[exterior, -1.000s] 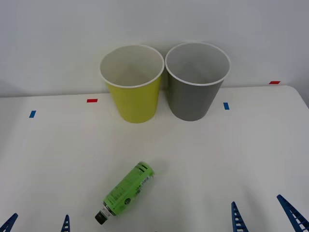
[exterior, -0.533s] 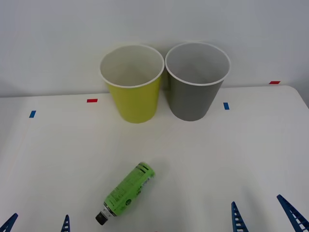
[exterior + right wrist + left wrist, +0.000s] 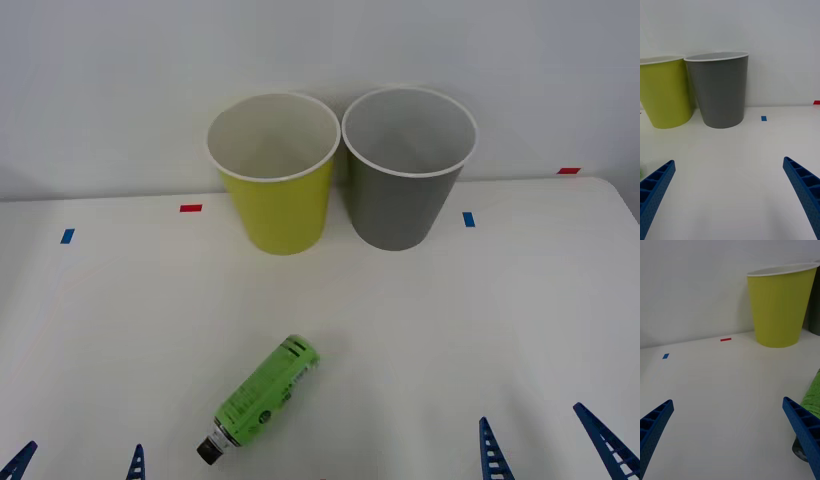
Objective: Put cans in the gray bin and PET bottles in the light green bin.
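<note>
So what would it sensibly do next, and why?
Probably bring the open left end effector over to the green bottle. The bottle lies on its side on the table, nearer the left arm, untouched, and belongs in the light green bin.

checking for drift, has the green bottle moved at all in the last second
No. The green bottle lies in the same spot, cap toward the robot, equally far from the yellow-green bin.

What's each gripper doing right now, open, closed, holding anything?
Left gripper: open, empty, raised above the table's near edge.
Right gripper: open, empty, near edge too.
</note>
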